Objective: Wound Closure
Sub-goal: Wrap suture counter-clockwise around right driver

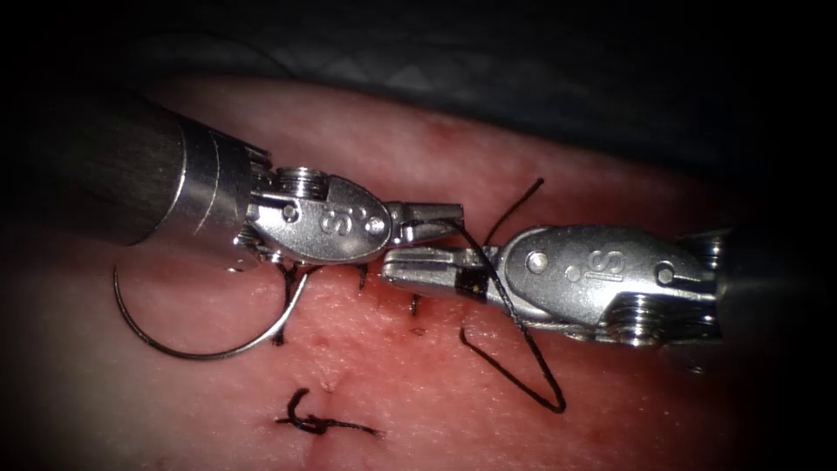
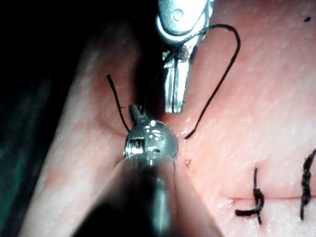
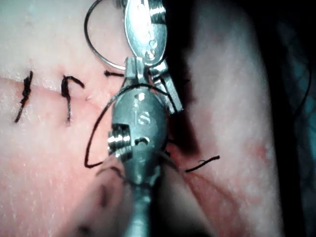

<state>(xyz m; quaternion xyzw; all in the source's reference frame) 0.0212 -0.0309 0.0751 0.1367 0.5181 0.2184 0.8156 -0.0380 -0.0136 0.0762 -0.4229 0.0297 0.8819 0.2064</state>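
The curved needle [image 1: 187, 353] lies loose on the tissue [image 1: 392, 375], held by neither tool, below the left tool's shaft; its loop also shows in the right wrist view [image 3: 94, 47]. The left tool [image 1: 427, 214] points right, jaws shut on the black thread [image 1: 523, 327] near their base. Just below it, the right tool [image 1: 418, 266] points left with its jaws shut and that thread looped over them. From there the thread hangs in a long loop [image 2: 224, 74] down to the tissue. A free tail [image 1: 519, 202] sticks up behind the right tool.
A tied stitch with short ends [image 1: 316, 425] sits near the front. More dark stitches [image 1: 283, 305] cross the cut [image 2: 276, 198] under the left tool's wrist, and two show in the right wrist view [image 3: 66, 94]. Red fluid [image 1: 418, 349] stains the tissue. Dark drape [image 1: 523, 70] lies behind.
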